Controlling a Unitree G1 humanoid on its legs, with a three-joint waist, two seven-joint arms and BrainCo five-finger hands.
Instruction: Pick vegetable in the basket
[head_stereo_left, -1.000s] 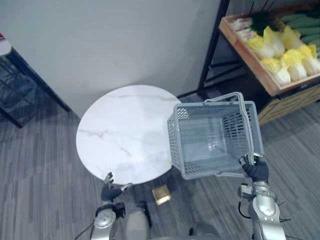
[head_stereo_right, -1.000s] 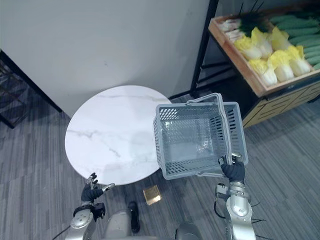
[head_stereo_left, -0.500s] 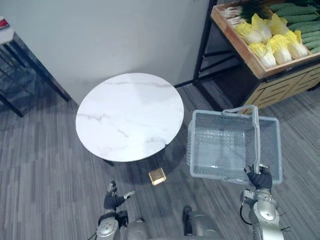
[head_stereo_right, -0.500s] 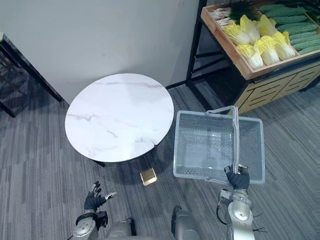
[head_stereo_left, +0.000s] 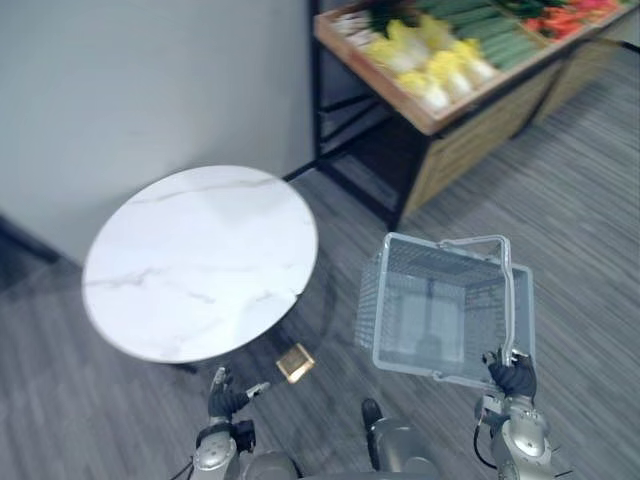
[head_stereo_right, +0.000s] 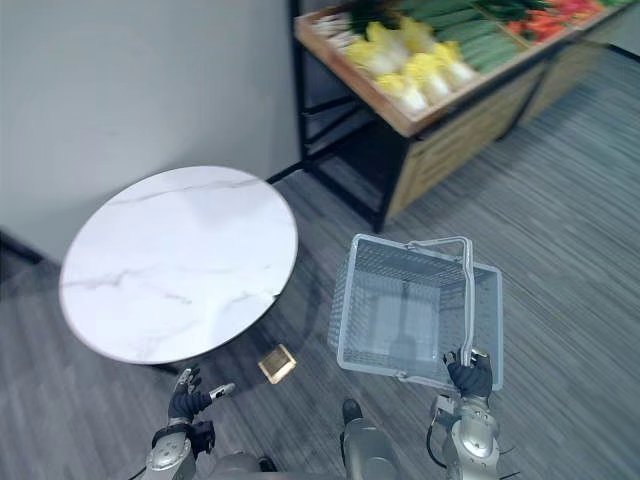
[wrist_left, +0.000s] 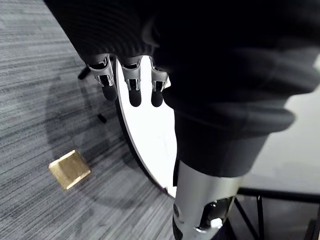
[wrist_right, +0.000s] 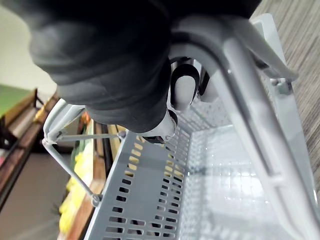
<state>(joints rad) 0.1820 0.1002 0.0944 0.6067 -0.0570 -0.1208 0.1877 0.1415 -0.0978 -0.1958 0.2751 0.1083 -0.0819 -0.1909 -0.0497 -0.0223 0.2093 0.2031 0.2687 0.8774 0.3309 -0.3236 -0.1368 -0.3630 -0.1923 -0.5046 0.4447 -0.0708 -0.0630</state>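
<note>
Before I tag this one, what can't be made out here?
Produce shelf: cut off by the eye views' top edge; red vegetables at its far end too small to name.
Tan block on the floor: too small to identify.
Right hand on the basket handle: its cover hides most of the fingers, right wrist view.

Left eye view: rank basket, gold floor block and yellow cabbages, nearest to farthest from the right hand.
1. basket, handle in the right hand.
2. gold block, floor to its left.
3. yellow cabbages, far shelf ahead.
</note>
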